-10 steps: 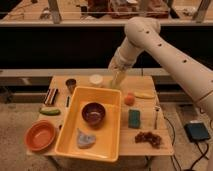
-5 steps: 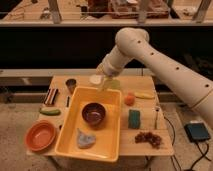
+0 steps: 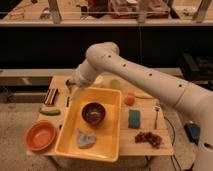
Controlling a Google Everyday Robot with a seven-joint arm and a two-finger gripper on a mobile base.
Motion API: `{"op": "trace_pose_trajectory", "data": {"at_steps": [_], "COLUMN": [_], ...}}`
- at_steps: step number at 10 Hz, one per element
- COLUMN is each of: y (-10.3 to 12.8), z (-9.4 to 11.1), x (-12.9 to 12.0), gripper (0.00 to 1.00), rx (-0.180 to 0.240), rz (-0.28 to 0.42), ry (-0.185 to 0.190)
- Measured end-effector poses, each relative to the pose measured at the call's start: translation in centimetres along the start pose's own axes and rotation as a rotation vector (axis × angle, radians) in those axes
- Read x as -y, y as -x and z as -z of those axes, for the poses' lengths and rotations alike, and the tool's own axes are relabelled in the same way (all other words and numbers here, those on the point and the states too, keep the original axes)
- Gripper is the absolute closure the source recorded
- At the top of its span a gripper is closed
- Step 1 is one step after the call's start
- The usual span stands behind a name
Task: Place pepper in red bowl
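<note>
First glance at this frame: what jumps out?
The white arm sweeps in from the right, its gripper hovering over the table's back-left, near the yellow tray's far corner. The tray fills the table's middle, holding a dark maroon bowl. The pepper lies left of it, the red bowl at front left.

No text, label, brand, number or sign can be read anywhere in the view. The claw (image 3: pixel 75 86), which hangs over the back left part of the tabletop (image 3: pixel 130 145), at the far left corner of the yellow tray (image 3: pixel 112 135), shows no legible mark either.
</note>
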State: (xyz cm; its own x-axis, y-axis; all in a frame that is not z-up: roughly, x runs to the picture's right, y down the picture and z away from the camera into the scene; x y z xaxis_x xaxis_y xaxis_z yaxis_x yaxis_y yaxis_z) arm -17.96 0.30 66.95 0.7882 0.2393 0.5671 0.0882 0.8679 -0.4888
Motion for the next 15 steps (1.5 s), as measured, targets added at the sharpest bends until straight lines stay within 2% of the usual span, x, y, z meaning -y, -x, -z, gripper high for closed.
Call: {"op": "trace_pose_trajectory", "data": {"at_steps": [2,3,4,5,6,9,13,15], "y": [2.3,3.8,4.7,4.8,4.5,2.9,2.6,2.1], "z": [-3.7,-6.4,-9.1,-10.9,-13.4,-15.9,-15.8,-16.9], "x": [-0.7,-0.9,-1.1,-1.2,-1.2,0.8,1.0,1.7], "gripper": [0.35,0.35,0.35,0.35,0.35,0.35,0.35,0.35], "rx": [0.038,0.053,0.051,0.038,0.007,-0.058,-0.069,-0.117], "rz": [0.005,0.013,0.022,0.028,0.036,0.031,0.033,0.037], "ry": [0.008,0.014,0.023,0.026,0.030,0.039,0.041,0.081]}}
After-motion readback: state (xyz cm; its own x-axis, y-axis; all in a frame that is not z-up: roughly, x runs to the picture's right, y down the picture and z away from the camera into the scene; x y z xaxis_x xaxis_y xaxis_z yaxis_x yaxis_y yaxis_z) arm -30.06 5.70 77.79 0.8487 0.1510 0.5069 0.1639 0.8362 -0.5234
